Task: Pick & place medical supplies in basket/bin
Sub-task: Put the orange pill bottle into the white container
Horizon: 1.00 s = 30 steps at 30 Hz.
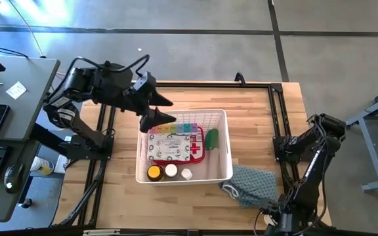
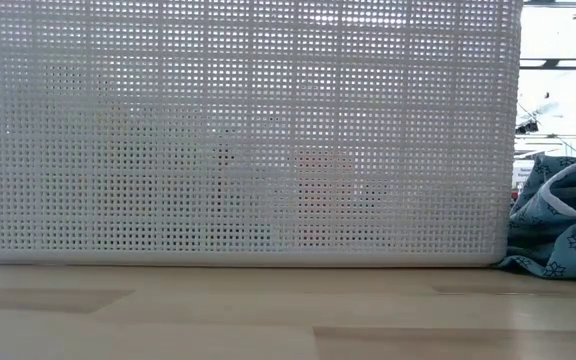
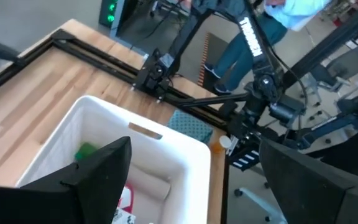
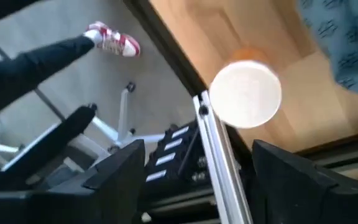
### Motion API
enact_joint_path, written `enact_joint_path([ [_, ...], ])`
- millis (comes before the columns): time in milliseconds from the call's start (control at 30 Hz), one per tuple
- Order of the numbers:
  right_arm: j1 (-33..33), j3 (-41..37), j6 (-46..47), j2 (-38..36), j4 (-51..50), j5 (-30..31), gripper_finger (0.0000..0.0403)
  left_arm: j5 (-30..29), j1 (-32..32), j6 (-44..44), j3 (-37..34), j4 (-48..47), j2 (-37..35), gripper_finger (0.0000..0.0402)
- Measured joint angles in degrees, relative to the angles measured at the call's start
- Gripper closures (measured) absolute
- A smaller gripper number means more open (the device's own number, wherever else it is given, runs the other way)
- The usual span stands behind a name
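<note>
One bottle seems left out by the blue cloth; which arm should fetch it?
Right. The open right hand points at the white-capped bottle at the edge of the table; the left hand is over the basket, farther off.

Your white basket (image 1: 228, 141) sits mid-table with supplies inside.
You see the flat red case (image 1: 174, 146), a green roll (image 1: 212, 137), the rainbow pill box (image 1: 179, 127), and three small bottles (image 1: 170, 172) standing along one wall.

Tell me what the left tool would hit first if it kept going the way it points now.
Probably the white basket. The left tool, open, hangs over its far-left corner and points more sideways than down, across it toward its right side. Depth is unclear.
</note>
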Motion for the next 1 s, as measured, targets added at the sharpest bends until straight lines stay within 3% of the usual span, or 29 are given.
enact_joint_path([
  [533, 1.5, 0.0, -2.2, 0.0, -10.6, 7.5, 0.0067, 3.5, 0.0, 2.0, 0.0, -1.3, 4.7, 0.0016],
  [1000, 1.2, 0.0, -2.7, 2.9, -5.9, 7.6, 0.002, 5.9, 0.0, 5.2, 0.0, -1.3, 5.0, 0.0016],
])
